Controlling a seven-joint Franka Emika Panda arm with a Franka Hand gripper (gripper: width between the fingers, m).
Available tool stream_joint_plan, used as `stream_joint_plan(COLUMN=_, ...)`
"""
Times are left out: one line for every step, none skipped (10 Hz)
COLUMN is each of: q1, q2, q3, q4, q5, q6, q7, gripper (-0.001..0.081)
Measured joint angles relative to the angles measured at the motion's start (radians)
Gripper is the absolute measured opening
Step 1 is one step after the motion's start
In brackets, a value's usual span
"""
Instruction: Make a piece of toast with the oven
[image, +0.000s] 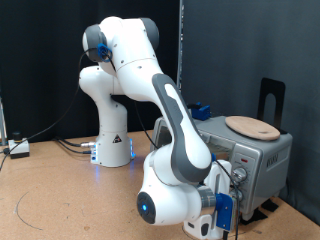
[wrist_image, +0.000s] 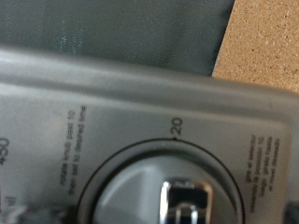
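The silver-grey oven (image: 262, 152) stands at the exterior view's right. My gripper (image: 232, 183) is right at the knobs on its control panel. The wrist view is filled by that panel (wrist_image: 112, 103): a round timer dial marked "20" with a shiny chrome knob (wrist_image: 187, 201) at its centre, very close to the camera. My fingertips show at the bottom left and right edges of the wrist view. The piece of toast is out of view, and the oven's glass door is hidden behind my arm.
A round tan wooden plate (image: 250, 127) lies on top of the oven. A black stand (image: 272, 100) rises behind it. A small blue object (image: 200, 110) sits behind the oven. Cables and a small box (image: 18, 148) lie on the brown table at the left.
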Motion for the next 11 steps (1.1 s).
stream_joint_plan(q1=0.0, q2=-0.001, q3=0.001, q4=0.0, q5=0.004, q6=-0.005, q7=0.0, gripper=0.0396)
stream_joint_plan(q1=-0.002, q2=-0.005, q3=0.001, q4=0.0, q5=0.006, q6=-0.016, q7=0.003, gripper=0.0396)
stream_joint_plan(q1=-0.004, q2=-0.006, q3=0.001, q4=0.0, q5=0.007, q6=-0.02, q7=0.011, gripper=0.0223)
stream_joint_plan(q1=-0.003, q2=-0.003, q3=0.0, q4=0.0, q5=0.007, q6=-0.008, q7=0.011, gripper=0.0184)
stream_joint_plan(q1=-0.005, q2=-0.001, q3=0.001, q4=0.0, q5=0.01, q6=-0.011, q7=0.02, gripper=0.0184)
stream_joint_plan(q1=-0.005, q2=-0.001, q3=0.001, q4=0.0, q5=0.011, q6=-0.011, q7=0.023, gripper=0.01)
stream_joint_plan(q1=-0.005, q2=-0.001, q3=0.001, q4=0.0, q5=0.011, q6=-0.011, q7=0.023, gripper=0.01)
stream_joint_plan(q1=-0.005, q2=-0.001, q3=0.001, q4=0.0, q5=0.011, q6=-0.011, q7=0.023, gripper=0.01)
stream_joint_plan(q1=-0.005, q2=-0.002, q3=0.0, q4=-0.004, q5=0.021, q6=-0.009, q7=0.006, gripper=0.01)
stream_joint_plan(q1=-0.009, q2=-0.009, q3=0.002, q4=-0.027, q5=0.061, q6=0.004, q7=-0.075, gripper=0.01)
stream_joint_plan(q1=-0.015, q2=-0.026, q3=0.006, q4=-0.066, q5=0.121, q6=0.027, q7=-0.182, gripper=0.01)
